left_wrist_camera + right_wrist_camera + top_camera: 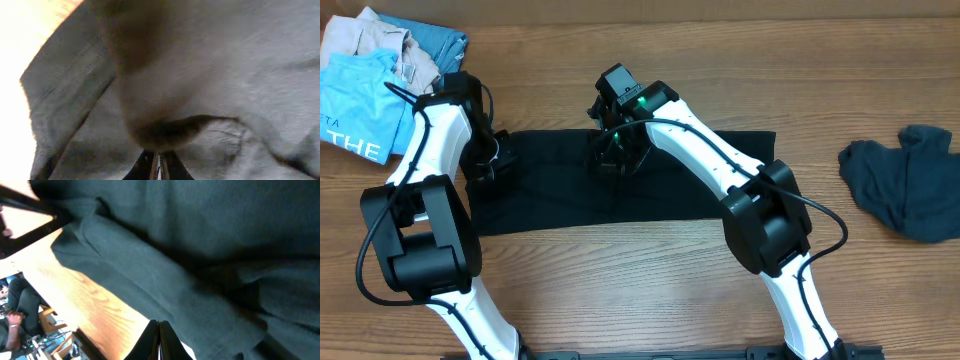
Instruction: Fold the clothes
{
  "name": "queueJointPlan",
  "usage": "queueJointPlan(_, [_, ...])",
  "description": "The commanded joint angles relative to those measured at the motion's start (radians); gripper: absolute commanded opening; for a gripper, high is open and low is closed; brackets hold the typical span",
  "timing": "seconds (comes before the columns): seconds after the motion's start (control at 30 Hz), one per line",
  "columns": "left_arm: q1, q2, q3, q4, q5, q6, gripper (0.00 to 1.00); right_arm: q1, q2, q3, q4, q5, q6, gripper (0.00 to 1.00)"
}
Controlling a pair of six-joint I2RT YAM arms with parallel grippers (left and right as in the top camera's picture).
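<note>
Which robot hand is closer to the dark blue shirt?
Right. The right gripper sits mid black shirt, nearer the dark blue shirt; the left gripper is at the black shirt's far end.

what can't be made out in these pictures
Left wrist view: blurred large black fabric T-shirt fills the frame; whether the left gripper pinches it is unclear.
Overhead: fingertips of the right gripper hidden under its own wrist.
Overhead: light-blue white-lettered shirt, lettering cut off by the left edge.
</note>
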Motion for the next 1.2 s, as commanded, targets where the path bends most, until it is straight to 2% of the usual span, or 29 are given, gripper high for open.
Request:
queueJointPlan(0.0, [0.043,0.009,-0.013,-0.036,-0.093,-0.057,0.09,0.001,0.037,-0.004,0.005,0.036,0.005,0.06])
queueJointPlan(0.07, [0.073,0.009,-0.014,-0.035,-0.091,-0.056,0.1,0.001,0.037,-0.004,0.009,0.036,0.005,0.07])
queueJointPlan(0.17, [0.085,0.009,-0.013,-0.036,-0.072,-0.021,0.04,0.001,0.037,-0.004,0.01,0.035,0.005,0.07])
queueJointPlan(0.3, [0.072,-0.065,0.019,-0.037,0.158,0.074,0.04,0.001,0.037,-0.004,0.014,0.051,0.006,0.08])
queueJointPlan(0.37, [0.028,-0.146,0.019,-0.009,0.203,0.131,0.05,0.001,0.039,-0.004,0.021,0.056,0.024,0.08])
queueJointPlan(0.43, [-0.014,-0.14,0.017,0.057,0.163,0.13,0.11,0.001,0.039,-0.004,0.035,0.058,0.032,0.08])
queueJointPlan(0.53, [-0.027,-0.055,0.017,0.146,0.184,0.106,0.1,0.002,0.039,-0.004,0.024,0.058,0.035,0.08])
queueJointPlan(0.67, [-0.012,0.048,0.017,0.103,0.13,0.062,0.04,0.002,0.039,-0.004,0.014,0.058,0.035,0.08])
queueJointPlan(0.77, [0.017,0.089,0.017,0.07,0.012,0.02,0.05,0.008,0.039,-0.004,0.011,0.059,0.035,0.08])
queueJointPlan(0.97, [0.09,0.09,0.017,0.018,0.009,0.021,0.05,0.048,0.039,-0.004,0.017,0.063,0.054,0.08])
queueJointPlan(1.17, [0.093,0.09,0.017,0.006,-0.017,0.022,0.06,0.052,0.082,-0.004,0.025,0.067,0.098,0.1])
